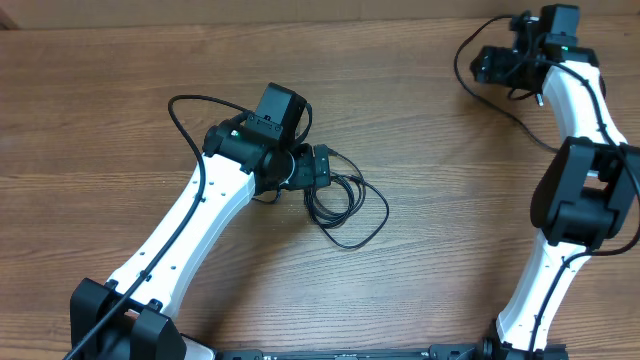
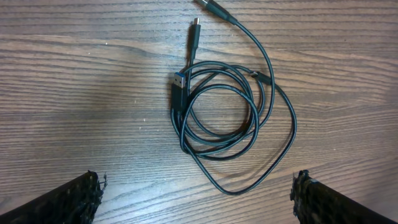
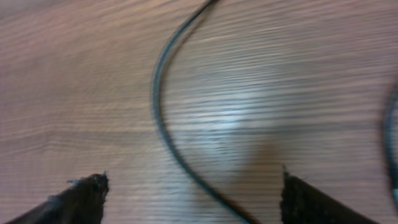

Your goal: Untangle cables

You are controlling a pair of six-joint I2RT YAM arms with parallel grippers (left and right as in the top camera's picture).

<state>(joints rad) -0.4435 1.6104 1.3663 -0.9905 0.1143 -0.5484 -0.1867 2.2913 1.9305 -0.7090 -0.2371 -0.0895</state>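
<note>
Under the left gripper (image 2: 198, 183): a bundle of thin black cables (image 2: 178, 102) with metal-tipped plugs, coiled on the brown wooden table (image 2: 74, 93).
Direction: the bundle lies ahead of the fingertips, centred between them; the plug ends point away.
Left fingers (image 2: 74, 202): wide apart, holding nothing.
Right gripper (image 3: 191, 186): fingers apart, nothing clamped; one thin dark cord (image 3: 155, 106) curves below.
Nearer arm: the left one, I judge; the right is well apart.

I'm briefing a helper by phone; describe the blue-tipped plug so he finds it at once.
On the wooden table, a coil of black cables lies ahead of the left arm's open fingers. At the coil's left edge, in the left wrist view, sits a broad flat plug; it alone shows blue at its tip, the others are slimmer.
</note>
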